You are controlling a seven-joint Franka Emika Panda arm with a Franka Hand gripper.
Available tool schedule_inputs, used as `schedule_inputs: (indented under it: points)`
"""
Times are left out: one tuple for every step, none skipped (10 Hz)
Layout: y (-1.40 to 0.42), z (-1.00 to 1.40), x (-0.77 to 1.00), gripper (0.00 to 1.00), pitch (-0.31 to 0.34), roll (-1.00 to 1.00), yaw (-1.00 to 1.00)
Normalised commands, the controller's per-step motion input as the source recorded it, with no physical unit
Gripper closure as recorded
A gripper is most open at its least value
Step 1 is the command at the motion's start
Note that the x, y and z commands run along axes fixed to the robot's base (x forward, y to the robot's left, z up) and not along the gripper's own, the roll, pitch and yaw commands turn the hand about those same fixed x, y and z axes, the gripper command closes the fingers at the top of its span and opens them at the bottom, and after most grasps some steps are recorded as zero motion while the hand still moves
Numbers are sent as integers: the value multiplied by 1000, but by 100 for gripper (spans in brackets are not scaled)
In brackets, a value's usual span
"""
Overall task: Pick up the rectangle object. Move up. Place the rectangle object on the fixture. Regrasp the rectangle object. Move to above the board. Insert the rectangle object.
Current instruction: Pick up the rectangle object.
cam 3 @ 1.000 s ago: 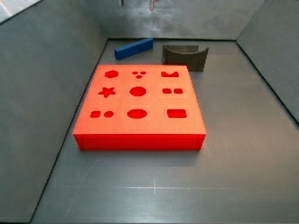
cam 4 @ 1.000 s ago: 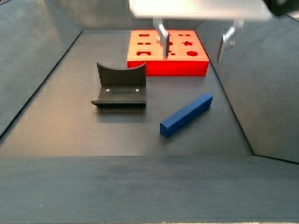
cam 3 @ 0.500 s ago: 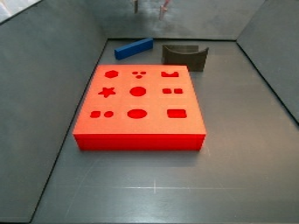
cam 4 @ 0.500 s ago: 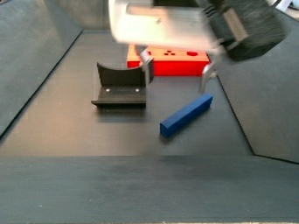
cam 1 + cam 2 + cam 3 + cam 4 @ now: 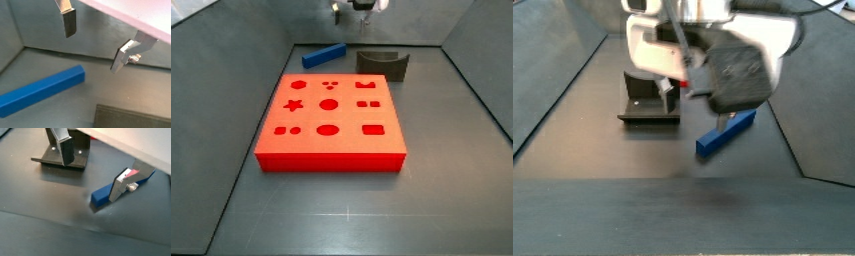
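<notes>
Wrist views, claw: the claw (image 5: 93,42) hung above the floor with its fingers (image 5: 69,22) spread apart and nothing between them; the bar (image 5: 41,90) lay flat below, not yet touched.
Wrist views, bar: in both wrist views the blue bar (image 5: 117,186) rested on the floor, partly hidden behind a finger (image 5: 123,185) only in the second, with the fixture (image 5: 61,158) close by.
Side view, far end: the claw (image 5: 357,8) hovered over the back of the enclosure; the bar (image 5: 325,54) lay behind the board (image 5: 329,118), just beside the fixture (image 5: 384,64), its long axis running diagonally.
Side view, near: the arm blurred across the frame; the bar (image 5: 727,133) slanted beside the fixture (image 5: 649,106), apart from it.
Step, judged: picking up. It would go best with the fingers turned square across the bar's narrow width, centred along its length, then lowered straight before closing.
</notes>
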Motion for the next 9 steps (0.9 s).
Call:
schedule_inputs:
  points:
    - [0, -526, 163, 0, -196, -49, -386]
    - [0, -331, 0, 0, -187, -17, -169]
    - [49, 0, 0, 0, -39, -30, -43]
    - [0, -74, -157, 0, 0, 14, -69]
    - [-117, -323, -351, 0, -71, 51, -100]
    - [-91, -309, -306, 0, -147, 11, -74]
    - [-86, -317, -151, 0, -156, 24, -23]
    - [63, -183, 0, 0, -146, -47, -3]
    - [269, -60, -3, 0, -149, -149, -69]
